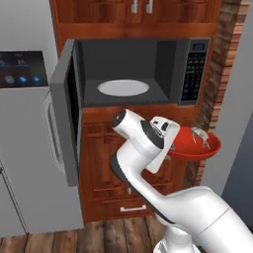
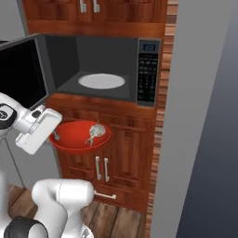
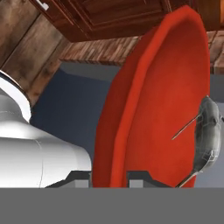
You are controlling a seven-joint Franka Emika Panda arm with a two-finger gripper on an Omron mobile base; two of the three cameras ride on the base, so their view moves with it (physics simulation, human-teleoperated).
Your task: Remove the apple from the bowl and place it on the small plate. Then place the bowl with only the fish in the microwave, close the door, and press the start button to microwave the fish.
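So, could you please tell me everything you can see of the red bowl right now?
The bowl is wide, shallow, round and bright red, smooth and glossy like plastic or glazed ceramic. It is held off the floor, roughly level, in front of the wooden cabinet below the open microwave. The claw is shut on its rim, on the arm's side. A small silvery fish lies inside, near the far edge. No apple is visible in it.

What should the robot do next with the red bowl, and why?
Probably lift the bowl and carry it into the microwave. The gripper is shut on its rim, only the fish lies inside, the door is open.
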